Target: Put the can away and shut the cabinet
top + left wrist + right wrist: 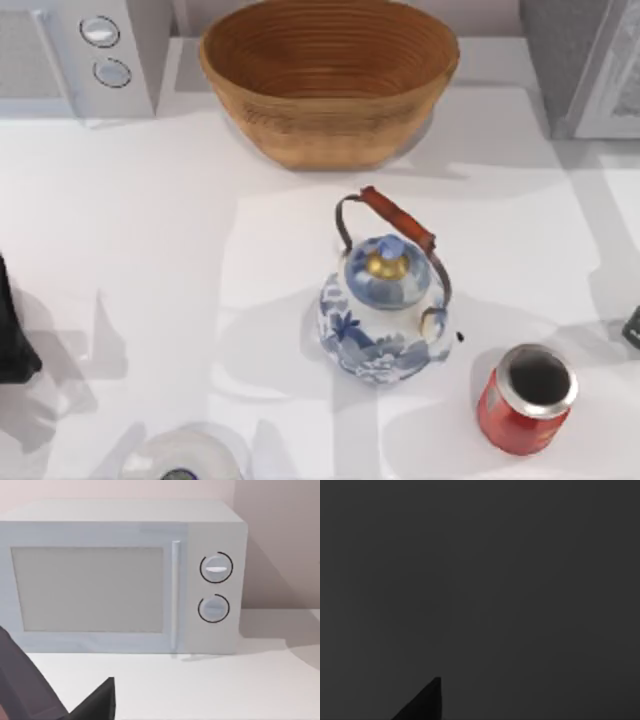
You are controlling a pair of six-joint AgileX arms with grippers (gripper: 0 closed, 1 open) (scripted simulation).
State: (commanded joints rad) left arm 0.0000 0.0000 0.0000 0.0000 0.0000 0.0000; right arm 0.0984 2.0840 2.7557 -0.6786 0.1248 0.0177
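**Op:** Looking down from the top camera, I've got the can [527, 399] standing upright on the worktop [150, 260] at about five o'clock, silver top facing up. Nothing is holding it.

**Spotter:** And what's crowding it?

**Op:** A blue-and-white teapot [385, 310] sits just beside it toward ten o'clock, apart but near, with its handle arched over the lid. A wicker basket [328, 75] is at twelve, a microwave [85, 55] at eleven, and a grey unit [585, 60] at one o'clock that I'd judge to be the cabinet. A whitish round-topped object [185, 458] is at seven.

**Spotter:** Your hands?

**Op:** Left hand [12, 330] is parked at nine o'clock by the worktop edge; its wrist camera faces the microwave. A dark sliver at four o'clock looks like my right hand [632, 328], well short of the can. I cannot tell whether either hand is open or closed. The right wrist view is dark.

**Spotter:** So the plan?

**Op:** My call: the can is still to be picked up. I'd use the right hand, coming in from the three o'clock side, away from the teapot, square to the can's wall, low enough that it won't tip.
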